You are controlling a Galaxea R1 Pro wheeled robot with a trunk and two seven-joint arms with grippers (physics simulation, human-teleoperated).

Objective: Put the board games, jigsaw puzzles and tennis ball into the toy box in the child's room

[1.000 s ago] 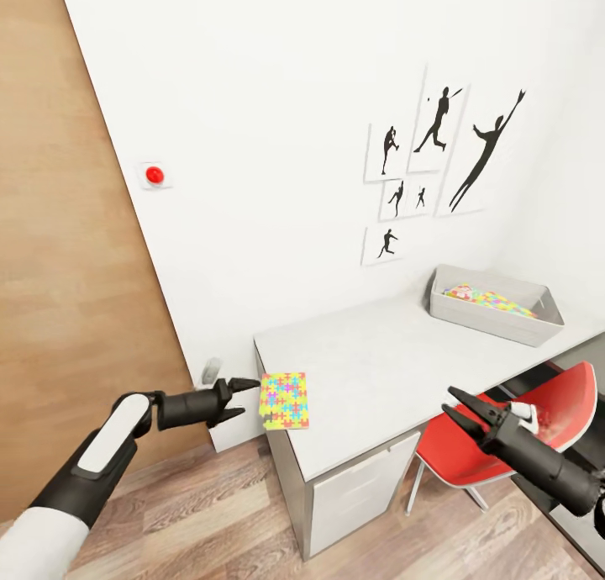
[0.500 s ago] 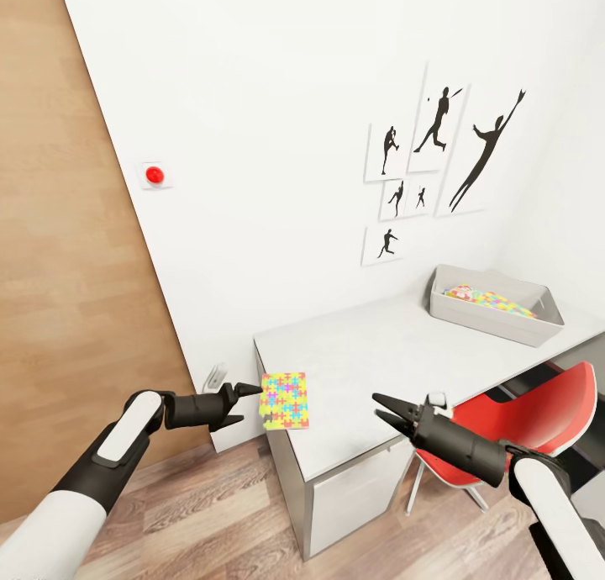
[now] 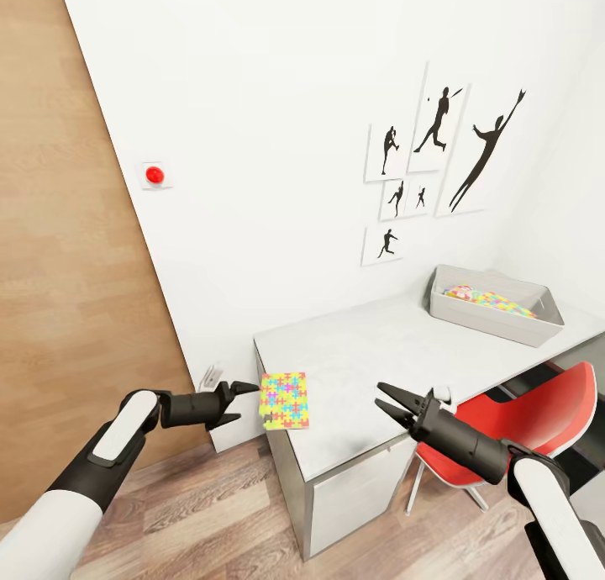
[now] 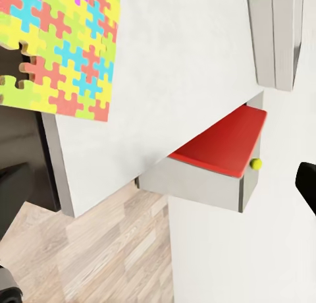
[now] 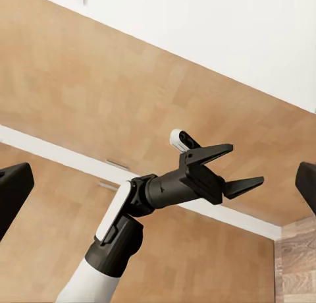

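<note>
Jigsaw puzzle [image 3: 285,400] just beside left pincer [image 3: 245,392]

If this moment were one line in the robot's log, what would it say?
left gripper: open, beside jigsaw puzzle at table corner | right gripper: open, empty | toy box: holds another puzzle

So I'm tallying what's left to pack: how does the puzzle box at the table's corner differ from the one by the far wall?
The near jigsaw puzzle lies flat on the bare table, overhanging its left edge; the far jigsaw puzzle rests tilted inside the toy box. The near one shows whole, the far one partly hidden by the tub's wall. Both share the bright jigsaw-piece pattern.
</note>
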